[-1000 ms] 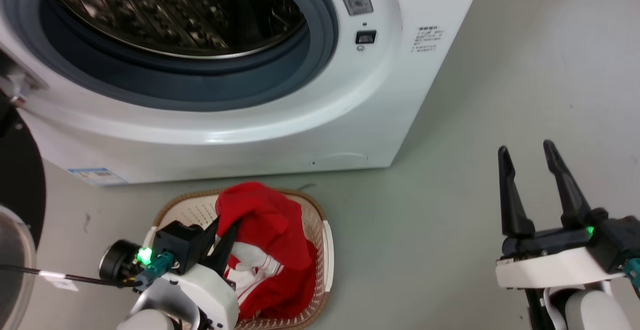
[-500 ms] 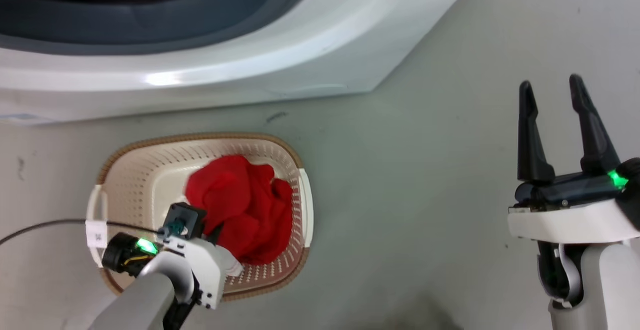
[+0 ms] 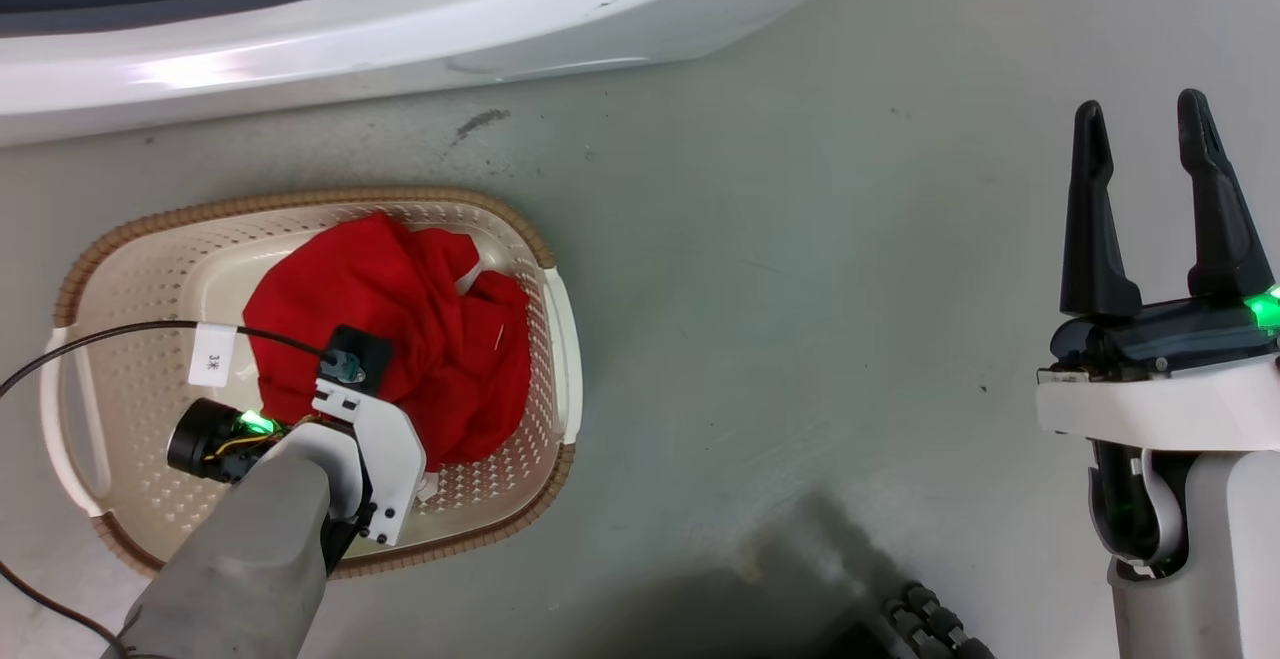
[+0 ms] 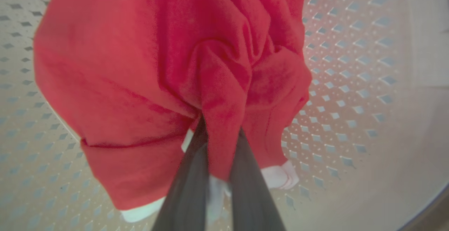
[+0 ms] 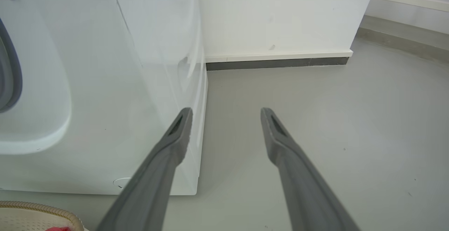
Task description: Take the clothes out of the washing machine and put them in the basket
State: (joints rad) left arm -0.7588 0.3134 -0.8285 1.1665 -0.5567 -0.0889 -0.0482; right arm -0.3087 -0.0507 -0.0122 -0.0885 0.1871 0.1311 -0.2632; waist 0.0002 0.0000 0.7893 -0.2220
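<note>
My left pincer (image 4: 221,126) is pinching the one red garment (image 4: 122,66) in the single basket (image 3: 300,199); my right pincer (image 3: 1148,117) is gaping over open floor (image 3: 800,289).

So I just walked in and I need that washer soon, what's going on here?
The robot's left claw is shut on a fold of the red clothes, which are bunched inside the basket on the floor in front of the washing machine. It has not let go yet. The right claw is open and holds nothing, above the floor off to the side.
</note>
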